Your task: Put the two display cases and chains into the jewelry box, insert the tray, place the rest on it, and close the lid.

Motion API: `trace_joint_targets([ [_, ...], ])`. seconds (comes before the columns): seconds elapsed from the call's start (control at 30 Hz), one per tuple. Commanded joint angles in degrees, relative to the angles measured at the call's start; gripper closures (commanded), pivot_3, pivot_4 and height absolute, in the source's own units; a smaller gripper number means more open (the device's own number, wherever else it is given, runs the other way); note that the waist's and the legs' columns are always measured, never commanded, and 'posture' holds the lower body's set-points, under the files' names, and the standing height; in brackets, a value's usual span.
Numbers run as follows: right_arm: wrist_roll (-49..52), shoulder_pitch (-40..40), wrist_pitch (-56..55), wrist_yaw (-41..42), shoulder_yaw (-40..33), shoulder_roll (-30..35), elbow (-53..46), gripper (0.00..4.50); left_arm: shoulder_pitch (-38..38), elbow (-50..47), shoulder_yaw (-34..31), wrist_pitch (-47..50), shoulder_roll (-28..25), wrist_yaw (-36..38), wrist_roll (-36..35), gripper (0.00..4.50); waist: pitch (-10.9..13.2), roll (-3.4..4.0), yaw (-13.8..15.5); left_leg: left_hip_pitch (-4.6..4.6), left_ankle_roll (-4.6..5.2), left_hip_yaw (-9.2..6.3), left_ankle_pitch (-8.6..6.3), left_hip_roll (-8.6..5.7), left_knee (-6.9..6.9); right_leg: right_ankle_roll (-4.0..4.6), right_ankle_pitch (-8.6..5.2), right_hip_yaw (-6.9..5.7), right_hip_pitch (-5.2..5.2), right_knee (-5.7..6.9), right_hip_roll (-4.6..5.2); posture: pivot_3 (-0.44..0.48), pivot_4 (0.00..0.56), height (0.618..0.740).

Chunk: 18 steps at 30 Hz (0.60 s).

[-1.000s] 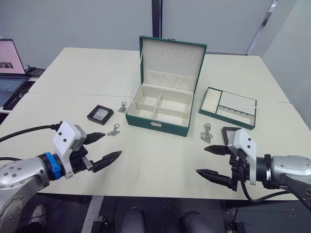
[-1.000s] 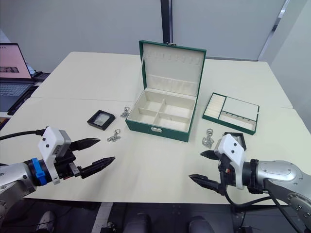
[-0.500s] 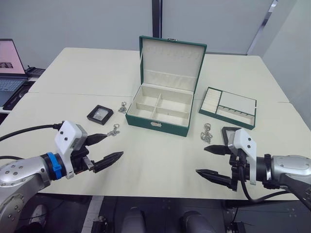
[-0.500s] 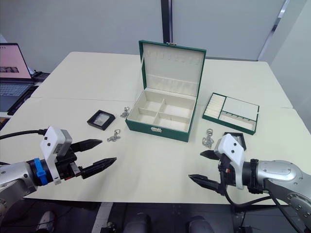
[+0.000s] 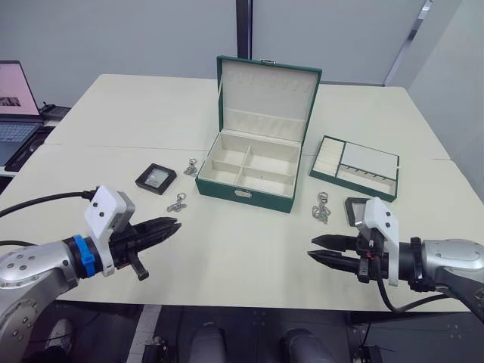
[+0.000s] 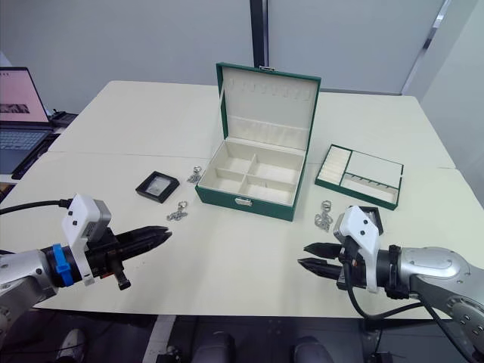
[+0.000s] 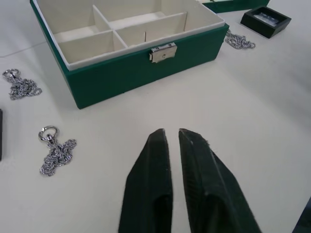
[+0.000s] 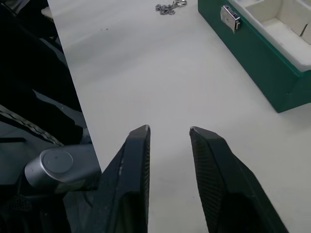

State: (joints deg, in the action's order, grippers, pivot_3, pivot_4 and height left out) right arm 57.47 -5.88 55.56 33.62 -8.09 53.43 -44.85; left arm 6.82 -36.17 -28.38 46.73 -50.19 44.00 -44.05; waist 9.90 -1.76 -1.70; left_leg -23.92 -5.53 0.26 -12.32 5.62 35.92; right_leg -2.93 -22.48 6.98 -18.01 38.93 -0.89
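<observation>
Nothing loaded yet; both arms low at frame bottom, well short of the items.

Left gripper (image 5: 168, 225) lower left, fingers pressed nearly together, a thin slit between them, holding nothing. Right gripper (image 5: 321, 252) lower right, fingers slightly parted, narrow gap, empty.

Jewelry box (image 5: 246, 189) at centre, lid (image 5: 265, 97) upright behind it, four compartments bare. Long axis roughly left to right across the frame, skewed a little, right end nearer the bottom; clasp faces the lower edge.

Tray (image 5: 355, 168) right of centre, just beside the box, apart from it. Long axis roughly parallel to the box front, ring-roll end toward the box.

One display case (image 5: 156, 178) left of centre, flat, window up, turned corner-on like a diamond. Second display case (image 5: 356, 209) lower right, partly behind the right wrist housing.

Chains: one bunch (image 5: 178, 202) below the left case, one (image 5: 190, 166) near the box's left corner, one (image 5: 321, 209) lower right between box and second case.

Likely step: first pickup. Best done by spreading the left fingers before descent, squaring them to two opposite edges of the diamond-set case, pinching the frame, not the window.
</observation>
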Motion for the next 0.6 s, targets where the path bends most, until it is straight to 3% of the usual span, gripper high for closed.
trace_joint_targets([
  [0.03, -0.86, -1.97, -0.65, -0.61, 0.34, -0.52, 0.8, 4.06, -2.45, 0.9, 0.85, -1.65, -0.52, -0.79, 0.98, 4.5, 0.0, 0.0, 0.0, -0.01, 0.0, -0.01, 0.0, 0.0, 0.0, 0.0, 0.0, -0.01, -0.04, 0.0, 0.0, 0.0, 0.15, 0.74],
  [0.1, -2.01, -3.55, -0.94, -0.74, 1.11, -0.88, 2.16, 4.48, -4.2, 2.49, 1.64, -2.23, -0.86, -0.86, 1.73, 4.5, 0.0, 0.0, 0.01, -0.02, 0.0, 0.0, 0.0, 0.0, 0.0, 0.0, 0.0, 0.01, -0.05, 0.0, 0.0, 0.0, 0.15, 0.74],
  [0.3, -10.29, -11.44, -2.01, -2.63, 5.78, -3.05, 9.0, 4.48, -12.49, 9.81, 6.93, -2.34, -1.84, -3.74, 7.15, 4.5, 0.01, 0.0, -0.04, 0.02, 0.0, 0.0, 0.0, 0.0, 0.02, 0.0, 0.0, 0.0, -0.14, 0.03, -0.01, 0.0, 0.15, 0.74],
  [0.43, -19.77, -23.07, -3.13, -4.41, 12.72, -7.71, 22.55, 4.48, -31.01, 27.7, 20.87, -3.05, -2.57, -7.08, 19.29, 4.5, 0.02, 0.01, -0.01, -0.01, 0.01, -0.02, 0.01, -0.03, 0.03, 0.01, 0.01, -0.01, -0.23, 0.07, -0.03, 0.0, 0.15, 0.74],
  [0.6, -30.01, -30.32, -7.07, -4.38, 18.4, -11.66, 34.26, 4.48, -46.25, 46.34, 29.53, -5.44, 1.25, -5.28, 26.53, 4.5, 0.02, 0.0, 0.12, -0.14, -0.13, 0.12, 0.09, -0.07, 0.06, 0.0, 0.01, 0.03, -0.22, 0.03, 0.03, 0.0, 0.15, 0.74],
])
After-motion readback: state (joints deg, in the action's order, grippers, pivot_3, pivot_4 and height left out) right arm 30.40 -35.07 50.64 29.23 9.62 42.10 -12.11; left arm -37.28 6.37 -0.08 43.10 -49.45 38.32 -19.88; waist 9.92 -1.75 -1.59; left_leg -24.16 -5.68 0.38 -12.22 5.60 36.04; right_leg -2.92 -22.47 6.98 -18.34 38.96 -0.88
